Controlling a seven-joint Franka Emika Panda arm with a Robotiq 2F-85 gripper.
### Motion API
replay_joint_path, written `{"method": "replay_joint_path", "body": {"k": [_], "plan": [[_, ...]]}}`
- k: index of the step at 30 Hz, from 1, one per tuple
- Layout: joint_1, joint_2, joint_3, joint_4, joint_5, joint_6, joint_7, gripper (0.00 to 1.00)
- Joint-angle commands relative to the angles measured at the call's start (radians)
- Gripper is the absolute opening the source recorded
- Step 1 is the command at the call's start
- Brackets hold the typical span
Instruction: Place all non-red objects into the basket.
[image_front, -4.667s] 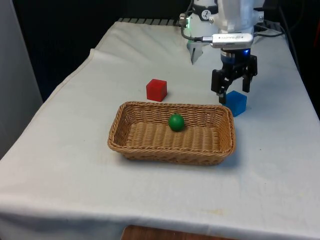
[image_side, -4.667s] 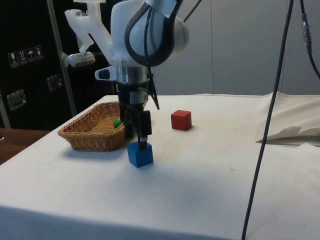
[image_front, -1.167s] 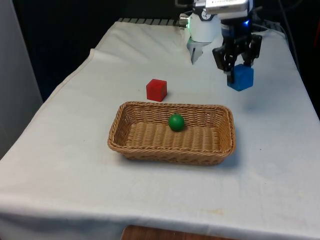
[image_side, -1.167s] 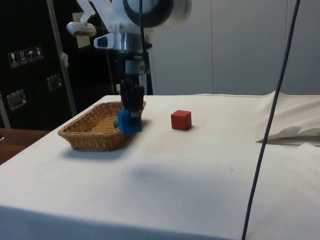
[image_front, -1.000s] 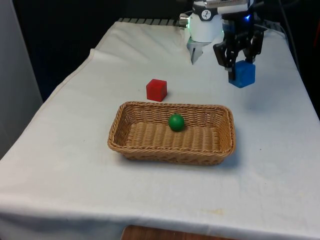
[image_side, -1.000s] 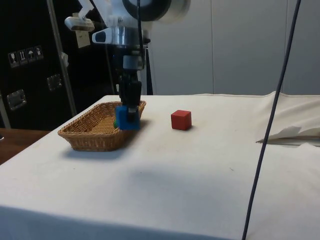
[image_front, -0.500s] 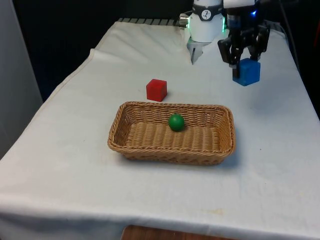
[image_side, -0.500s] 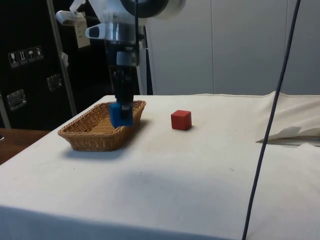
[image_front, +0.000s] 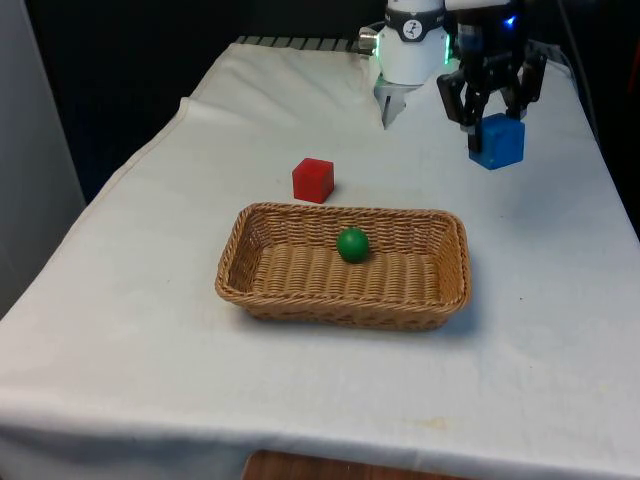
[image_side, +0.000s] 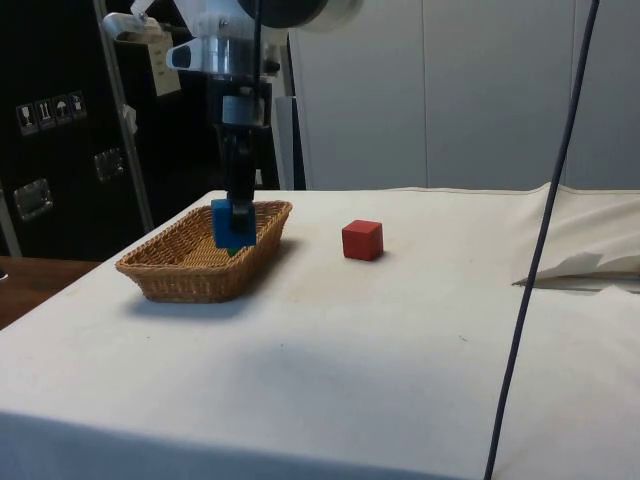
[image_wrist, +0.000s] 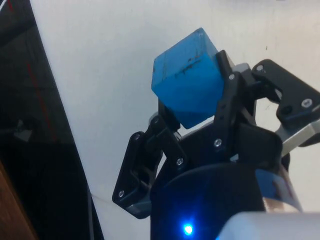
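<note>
Claw (image_front: 491, 117): mine, clamped on blue cube (image_front: 497, 141), aloft.
Basket (image_front: 452, 285): below me, off toward the red cube (image_front: 313, 180) side.
Green ball (image_front: 352, 244): inside.

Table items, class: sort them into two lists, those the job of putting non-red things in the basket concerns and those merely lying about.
Belongs to the job:
blue cube, held in the fingers
green ball
basket

Lying about:
red cube

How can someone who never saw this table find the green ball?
Find the wicker basket in the middle of the white cloth. The green ball lies inside it, near its far wall. It is the only round thing; the red cube and blue cube are outside.
</note>
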Motion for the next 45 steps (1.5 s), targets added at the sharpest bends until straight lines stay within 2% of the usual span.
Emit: {"method": "replay_joint_path", "body": {"k": [1,7,15,16,18,24,26,27,30,35,36,37,43,45], "plan": [[0.002,0.007,-0.004,0.007,-0.007,0.002,0.017,0.00],[-0.001,0.013,-0.001,0.017,0.000,0.000,0.037,0.00],[-0.004,0.056,-0.004,0.062,0.007,0.003,0.076,0.00],[-0.003,0.044,-0.003,0.048,0.002,0.001,0.069,0.00],[-0.006,0.065,-0.005,0.072,0.006,0.001,0.080,0.00],[-0.014,0.073,-0.026,0.084,0.009,-0.004,0.073,0.00],[-0.009,0.076,-0.032,0.085,0.002,0.000,0.078,0.00],[-0.014,0.072,-0.034,0.084,0.010,-0.004,0.070,0.00],[-0.017,0.073,-0.044,0.084,0.010,-0.004,0.068,0.00],[-0.018,0.082,-0.062,0.087,0.013,0.000,0.071,0.00],[-0.014,0.078,-0.065,0.084,0.004,-0.001,0.076,0.00],[-0.019,0.085,-0.065,0.089,0.014,0.000,0.072,0.00],[-0.022,0.102,-0.082,0.106,0.015,-0.001,0.080,0.00],[-0.018,0.100,-0.085,0.102,0.009,-0.001,0.081,0.00]]}}
